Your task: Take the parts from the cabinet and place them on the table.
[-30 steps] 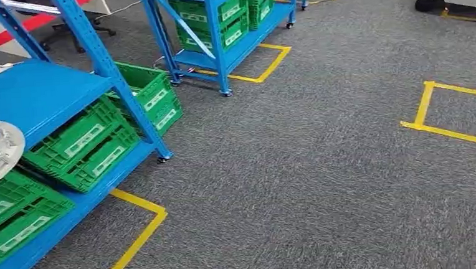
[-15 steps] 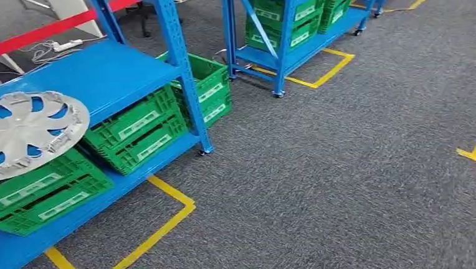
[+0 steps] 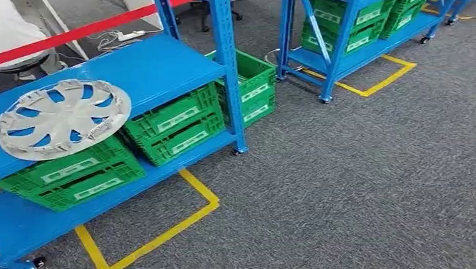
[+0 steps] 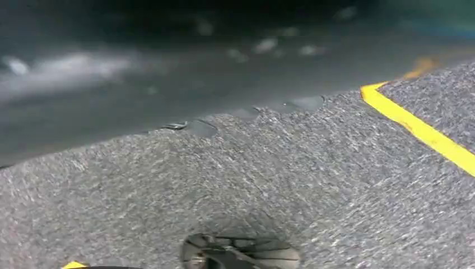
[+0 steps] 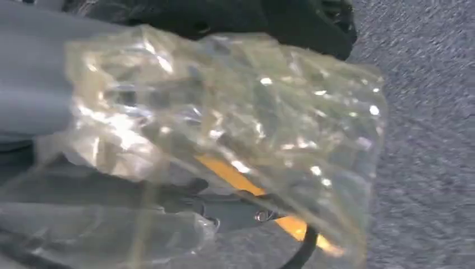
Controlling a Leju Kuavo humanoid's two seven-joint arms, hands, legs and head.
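Over the last second the whole head view has swung, which is taken as the robot turning, not as any thing being moved: the near rack (image 3: 150,65), earlier cut off at the left edge, is now seen across the left half of the frame, and the hubcap (image 3: 63,118) lying on its shelf, earlier half out of frame, is now seen whole at centre left. Green crates (image 3: 175,123) are stacked on the shelf below it, yellow tape (image 3: 151,239) is seen on the carpet in front, and a second rack (image 3: 359,15) stands at upper right. In the right wrist view clear plastic wrap covers the right hand (image 5: 33,95); the fingers are hidden behind the plastic, so whether they hold anything cannot be told. The state of the left hand cannot be told from its wrist view, where blurred carpet and a yellow line are seen. No table is seen, and the hubcap still lies on the shelf, so the carry is judged not to have begun, with the placing not yet done.
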